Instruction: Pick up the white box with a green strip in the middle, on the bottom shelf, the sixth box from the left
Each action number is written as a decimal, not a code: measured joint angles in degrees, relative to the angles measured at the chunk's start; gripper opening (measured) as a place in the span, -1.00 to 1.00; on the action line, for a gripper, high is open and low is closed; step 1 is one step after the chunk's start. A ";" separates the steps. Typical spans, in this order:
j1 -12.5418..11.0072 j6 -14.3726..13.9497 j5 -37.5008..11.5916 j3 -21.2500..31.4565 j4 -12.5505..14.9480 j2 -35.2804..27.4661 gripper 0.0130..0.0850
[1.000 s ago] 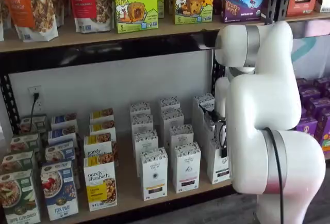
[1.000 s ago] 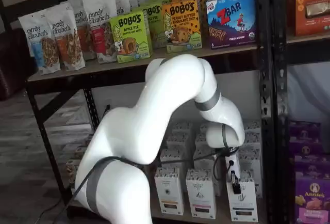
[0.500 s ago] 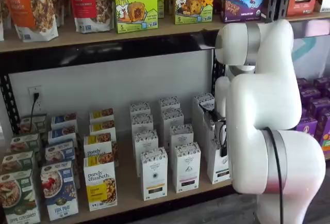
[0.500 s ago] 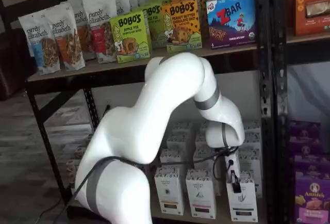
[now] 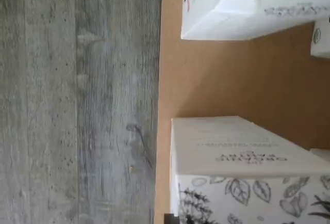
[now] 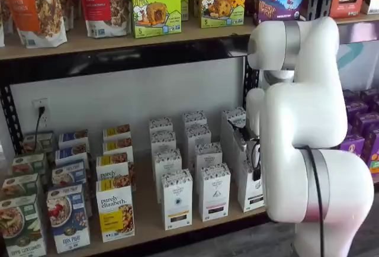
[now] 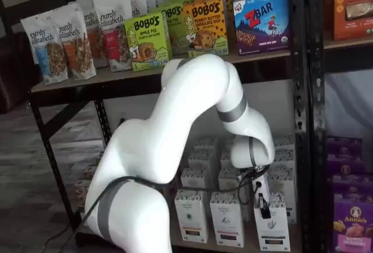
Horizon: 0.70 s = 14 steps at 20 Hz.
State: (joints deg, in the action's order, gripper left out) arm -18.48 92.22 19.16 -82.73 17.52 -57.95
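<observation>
Wrist view is showing the tall narrow white carton with a leaf-speckled top (image 5: 242,182) standing at the front edge of the long pale tan wooden bottom shelf (image 5: 227,79), with grey plank flooring (image 5: 77,100) beyond that edge; only a black fingertip of the two-finger gripper is just appearing at the bottom edge of this view. In both shelf views the white robot arm (image 6: 302,127) is reaching down in front of the rightmost row of white cartons, and the gripper (image 7: 264,203) is sitting at the top of the front carton there (image 7: 272,229), its black fingers pressed onto that carton's upper part; the jaws are looking closed on the white box, though the arm's bulk is hiding much of the contact. In a shelf view the box (image 6: 251,193) is standing upright on the board, right of a like white carton with a reddish label strip (image 6: 214,192), so it is not looking lifted yet. Judging from this, the reach and the grasp are looking done; the lift off the shelf and the withdrawal between the black perforated uprights (image 7: 303,113) are remaining.
</observation>
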 joint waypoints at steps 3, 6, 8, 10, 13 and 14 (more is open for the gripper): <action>-0.05 -4.14 -0.97 4.03 4.29 2.37 0.11; -0.14 -10.91 -2.15 9.44 11.30 5.59 0.11; -0.10 -14.12 -3.03 13.40 14.45 8.19 0.11; 0.12 -14.39 -4.04 17.70 14.34 11.32 0.11; 0.21 -15.63 -5.82 23.79 15.31 16.27 0.11; 0.25 -16.24 -6.31 25.60 15.88 17.80 0.11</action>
State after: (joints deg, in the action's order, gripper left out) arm -18.23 75.98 12.85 -57.13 33.40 -40.16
